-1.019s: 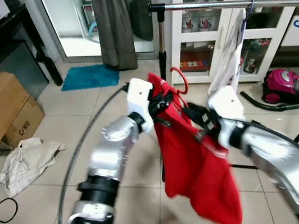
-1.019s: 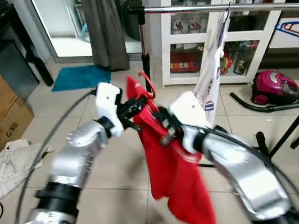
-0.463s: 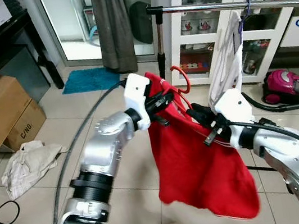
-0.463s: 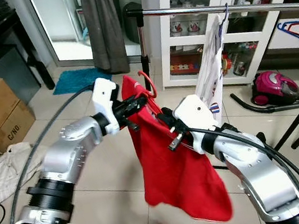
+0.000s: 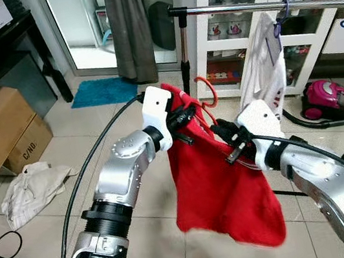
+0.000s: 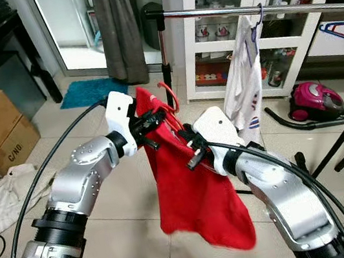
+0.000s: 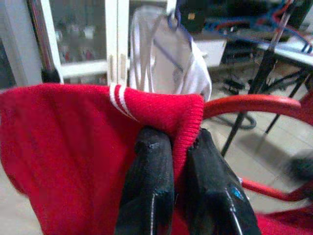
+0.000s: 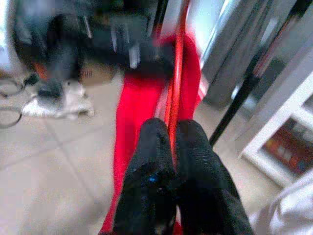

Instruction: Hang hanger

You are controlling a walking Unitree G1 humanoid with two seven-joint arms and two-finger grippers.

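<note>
Left pincer (image 5: 186, 115) pinches red garment (image 5: 217, 187) shoulder; right pincer (image 5: 225, 135) clamps red hanger (image 5: 206, 93) bar, so the hook points at the rail (image 5: 264, 5), which is well apart.

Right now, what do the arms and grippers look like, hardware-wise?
Both arms are silver metal with black ribbed joint rings and white boxy wrist housings. Left gripper and right gripper each carry two long black fingers. Thick black cables loop along both arms.
</note>
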